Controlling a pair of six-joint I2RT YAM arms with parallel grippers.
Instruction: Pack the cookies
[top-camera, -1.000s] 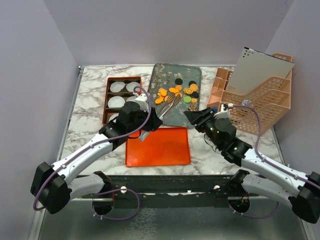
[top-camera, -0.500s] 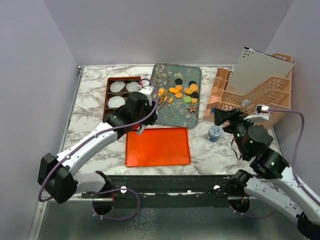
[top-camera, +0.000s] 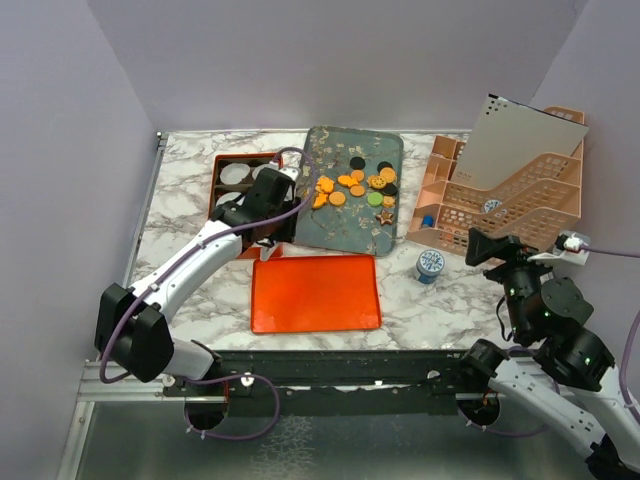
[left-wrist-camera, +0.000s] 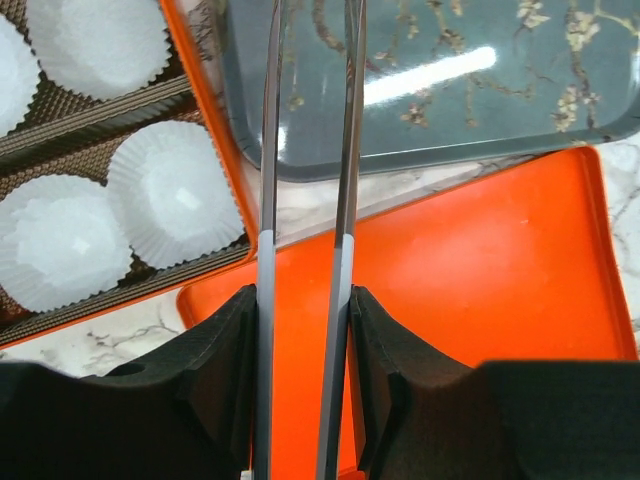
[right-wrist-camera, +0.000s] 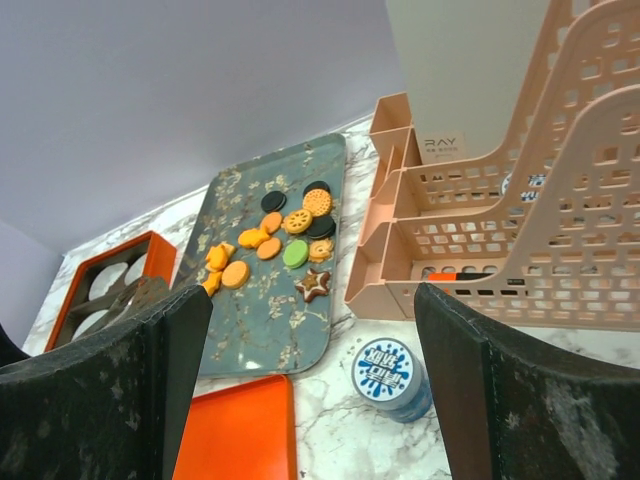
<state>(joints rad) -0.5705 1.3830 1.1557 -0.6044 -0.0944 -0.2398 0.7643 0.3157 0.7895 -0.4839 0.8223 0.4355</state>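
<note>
The cookies (top-camera: 355, 185) lie loose on the far part of a grey flowered tray (top-camera: 340, 228): mostly orange, some black, one green (right-wrist-camera: 294, 254), one brown star (right-wrist-camera: 315, 285). My left gripper (top-camera: 268, 192) is at the tray's left edge, shut on metal tongs (left-wrist-camera: 345, 150). The two blades run between its pads (left-wrist-camera: 225, 350) out over the tray, and their tips are out of the wrist view. My right gripper (top-camera: 482, 246) is open and empty at the right, its fingers (right-wrist-camera: 100, 390) well back from the tray.
An orange box (top-camera: 214, 190) with white paper liners (left-wrist-camera: 175, 195) stands left of the tray. A flat orange lid (top-camera: 315, 292) lies in front. A blue-and-white tin (top-camera: 431, 263) stands by a pink rack (top-camera: 510, 200) holding a grey sheet.
My left gripper has moved back and left with the tongs, toward the liner box. My right arm has drawn back to the right, leaving the tin standing on the table.
</note>
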